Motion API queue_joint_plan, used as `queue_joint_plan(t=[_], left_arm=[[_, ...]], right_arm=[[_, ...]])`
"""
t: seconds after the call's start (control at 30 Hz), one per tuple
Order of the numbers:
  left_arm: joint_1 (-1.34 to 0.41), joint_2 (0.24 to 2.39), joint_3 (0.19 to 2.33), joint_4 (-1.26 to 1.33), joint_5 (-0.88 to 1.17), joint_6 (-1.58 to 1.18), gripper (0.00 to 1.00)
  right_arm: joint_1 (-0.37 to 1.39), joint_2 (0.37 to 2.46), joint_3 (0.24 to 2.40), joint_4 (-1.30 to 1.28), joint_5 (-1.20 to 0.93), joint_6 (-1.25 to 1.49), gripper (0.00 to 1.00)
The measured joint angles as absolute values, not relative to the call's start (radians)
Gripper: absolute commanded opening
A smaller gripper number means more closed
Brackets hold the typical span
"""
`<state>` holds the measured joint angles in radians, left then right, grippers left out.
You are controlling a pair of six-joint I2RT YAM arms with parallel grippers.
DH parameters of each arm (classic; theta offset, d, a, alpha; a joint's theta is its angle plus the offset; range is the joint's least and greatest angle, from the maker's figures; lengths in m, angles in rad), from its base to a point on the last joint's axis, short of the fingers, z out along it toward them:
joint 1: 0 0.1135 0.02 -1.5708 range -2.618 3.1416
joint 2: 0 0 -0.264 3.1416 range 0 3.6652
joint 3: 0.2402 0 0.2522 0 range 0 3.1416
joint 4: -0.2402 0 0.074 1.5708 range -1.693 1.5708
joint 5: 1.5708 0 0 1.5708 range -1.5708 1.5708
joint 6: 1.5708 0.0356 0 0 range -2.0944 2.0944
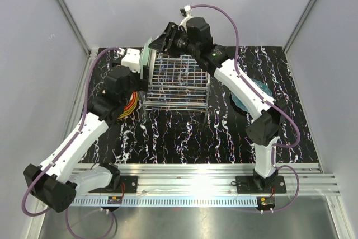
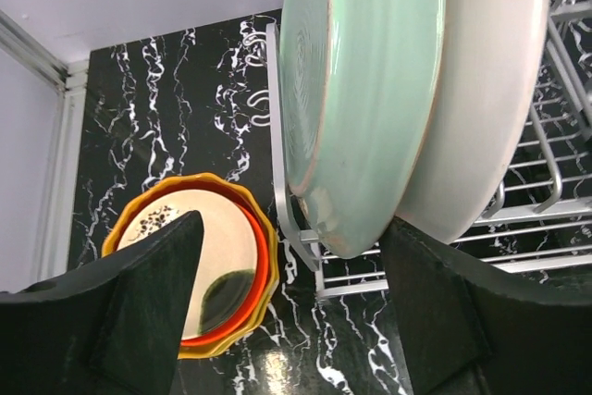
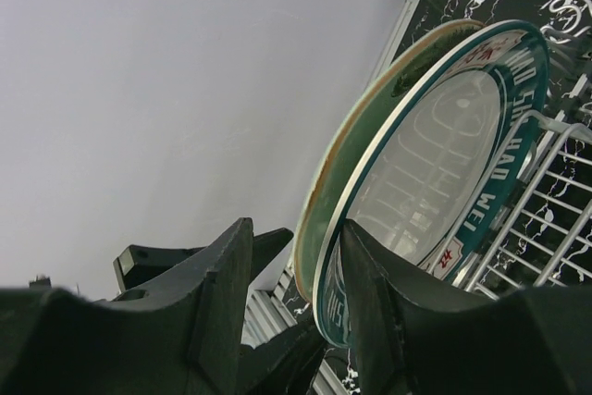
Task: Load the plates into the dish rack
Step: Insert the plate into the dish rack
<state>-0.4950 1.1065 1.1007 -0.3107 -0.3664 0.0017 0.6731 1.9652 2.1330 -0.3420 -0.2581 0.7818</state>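
Left tool: jaws wide apart, nothing clamped. The fingers sit either side of the lower rim of the mint plate without touching it. The plate stands upright at the left end of the dish rack, just beside a cream-backed plate. Right tool: jaws part-way apart and straddling the top rims of the same pair. There's a gap between one finger and the mint rim, so I read it as steadying, not clamping. My read of the step is seat and let go. Check the mint rim has dropped between the wires, then back the left tool straight out in line with the plate, with no sideways drift. Keep the right tool where it is until the left one is clear. Next pick is probably the stack on the bench, close to the rack's end post, so come down clear of that corner. Can't see:
- The mint plate's bottom edge is behind the rack rail, so the slot seating is unconfirmed.
- Can't tell if the two upright plates touch.
- Stack count is unclear; only orange, red-orange and a cream top with a dark mark show.
- In the top view the arms cover the rack's left end.
- A teal plate on the right of the bench is half under the right arm.
- The right wrist view shows lettering on the teal-banded face, cut off by its own fingers.
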Motion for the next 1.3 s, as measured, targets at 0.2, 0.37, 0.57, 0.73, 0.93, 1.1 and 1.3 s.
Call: queue_joint_plan(t=[0.2,0.37,0.57,0.73,0.93,1.1,1.3], left_arm=[[-0.431,1.106,1.101,-0.289,-0.302,-0.051,0.72],[-0.404,1.106,1.101,-0.276,-0.273,-0.084,0.62],[-0.381,1.107,1.1,-0.276,-0.244,-0.126,0.62],[-0.373,1.106,1.087,-0.276,-0.235,-0.14,0.7],[-0.372,1.099,1.063,-0.278,-0.234,-0.14,0.73],[-0.372,1.074,1.045,-0.278,-0.234,-0.139,0.74],[-0.372,1.013,1.026,-0.273,-0.235,-0.132,0.78]], right_arm=[[0.673,1.966,2.133,-0.342,-0.275,0.781,0.5],[0.673,1.966,2.133,-0.341,-0.282,0.781,0.5],[0.673,1.966,2.134,-0.341,-0.283,0.771,0.49],[0.675,1.979,2.153,-0.343,-0.298,0.762,0.47],[0.688,2.029,2.237,-0.364,-0.302,0.74,0.48],[0.701,2.046,2.271,-0.383,-0.3,0.73,0.48],[0.703,2.059,2.296,-0.403,-0.3,0.729,0.48]])
